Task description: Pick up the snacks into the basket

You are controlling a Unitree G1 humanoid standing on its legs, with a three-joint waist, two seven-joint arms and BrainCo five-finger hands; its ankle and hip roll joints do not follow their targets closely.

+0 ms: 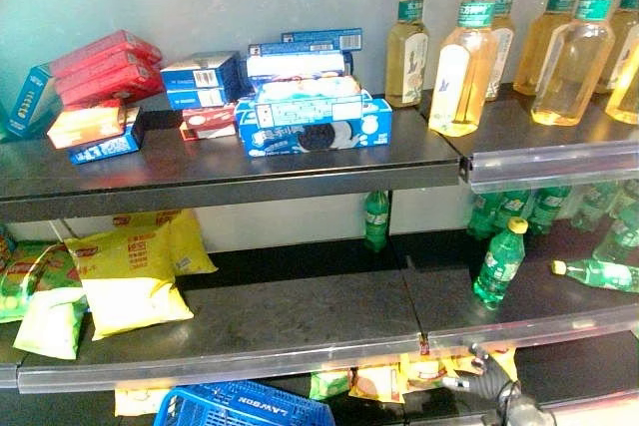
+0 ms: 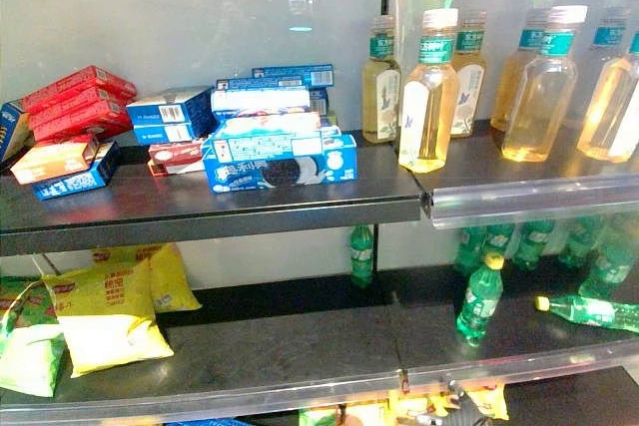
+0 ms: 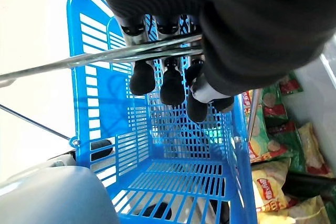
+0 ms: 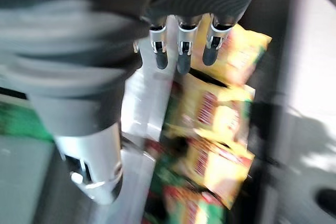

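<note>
Blue basket [image 3: 173,177] hangs from its wire handle [image 3: 79,62], left hand [image 3: 173,85] curled round it, below the middle shelf [image 1: 250,341] | right hand [image 4: 181,51] fingers loose over yellow snack bags [image 4: 220,124] under that shelf | two more yellow bags [image 1: 125,276] on the shelf

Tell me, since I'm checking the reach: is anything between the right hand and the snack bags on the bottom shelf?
Nothing visible blocks it. The right hand hangs open just off the yellow snack bags, apart from them, below the shelf edge.
</note>
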